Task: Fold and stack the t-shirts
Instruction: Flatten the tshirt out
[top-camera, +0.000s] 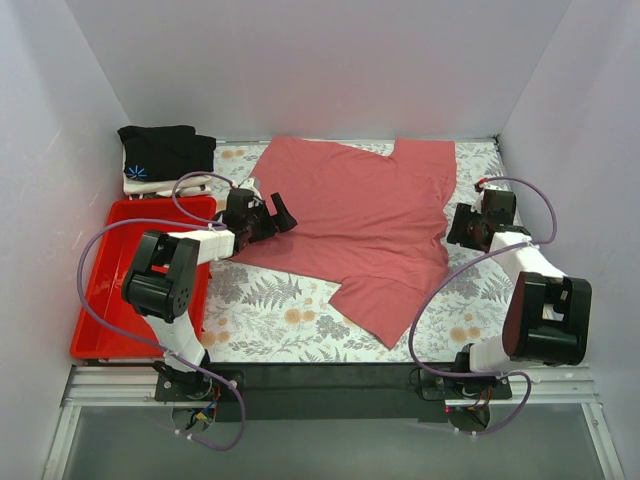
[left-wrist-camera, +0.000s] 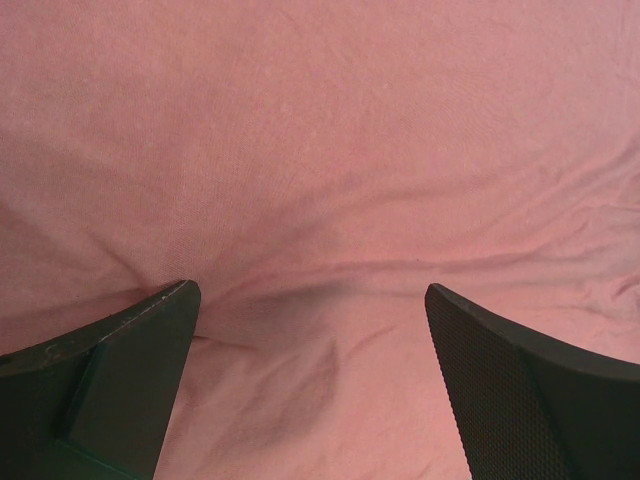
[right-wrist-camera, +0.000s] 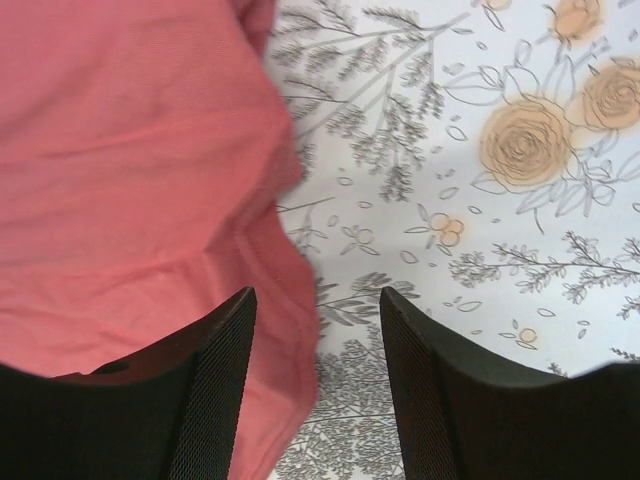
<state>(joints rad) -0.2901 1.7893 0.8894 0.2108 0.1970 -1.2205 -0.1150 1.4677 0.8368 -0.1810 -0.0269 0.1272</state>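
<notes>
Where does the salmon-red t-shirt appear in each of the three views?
Top external: salmon-red t-shirt spread across the middle.
Left wrist: it fills the whole picture.
Right wrist: it covers the left half, down to the bottom.
Shared landmark: floral tablecloth, also in right wrist; left wrist lacks it.

No text; blue starburst (top-camera: 136, 172) (black t-shirt (top-camera: 172, 146))

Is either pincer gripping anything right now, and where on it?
Nothing is held. Left pincer is open over the salmon shirt; right pincer is open, straddling its edge.
</notes>
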